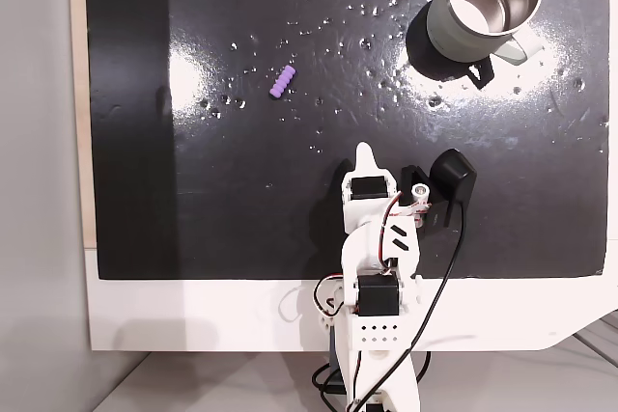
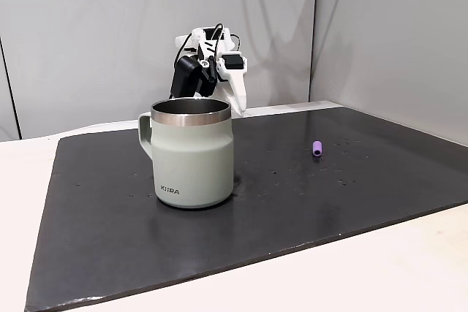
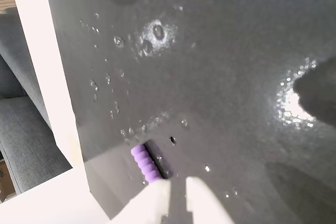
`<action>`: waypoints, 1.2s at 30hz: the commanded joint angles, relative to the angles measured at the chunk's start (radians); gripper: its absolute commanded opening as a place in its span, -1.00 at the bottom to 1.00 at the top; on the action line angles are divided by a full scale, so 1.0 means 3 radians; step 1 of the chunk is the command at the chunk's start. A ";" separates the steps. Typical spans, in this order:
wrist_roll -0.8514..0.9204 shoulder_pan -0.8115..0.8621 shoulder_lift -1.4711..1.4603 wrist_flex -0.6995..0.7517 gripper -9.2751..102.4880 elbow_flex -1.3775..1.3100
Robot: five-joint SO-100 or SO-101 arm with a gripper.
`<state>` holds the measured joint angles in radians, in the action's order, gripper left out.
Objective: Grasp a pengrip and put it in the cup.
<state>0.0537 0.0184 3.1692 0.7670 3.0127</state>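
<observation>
- The pengrip point(image 1: 282, 81) lay on the black mat point(image 1: 193, 200), a small lilac ribbed cylinder resting on its side, tilted diagonally in a fixed view from above
- In that view it sat well to the left of the cup point(image 1: 483, 7), with open mat between the 2
- The cup stood upright on the mat, steel inside showing, handle pointing down and to the right in the same view
- In a fixed view from the side, the cup point(image 2: 194, 155) stood in the foreground with its handle to the left, and the pengrip point(image 2: 318, 148) lay well to its right
- The gripper point(image 1: 364, 153) was reached out over the mat, apart from the pengrip; seen from above, it was below the cup and to the cup's left
- In the wrist view the 2 white fingertips point(image 3: 157, 198) rose from the bottom edge with a narrow gap between them and nothing held; the gripper point(image 3: 177, 190) was nearly closed
- The pengrip point(image 3: 145, 164) appeared just above and left of the left fingertip in the wrist view; contact could not be judged there
</observation>
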 commanded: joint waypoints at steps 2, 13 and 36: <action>0.0133 -0.0087 0.0010 0.0107 -0.83 -0.0430; 0.0286 -0.0332 -0.2894 0.0189 -0.84 -0.2797; 0.0332 -0.0854 -0.6238 0.1544 -0.51 -0.5855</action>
<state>0.1595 -0.2163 1.3238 1.1919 1.3668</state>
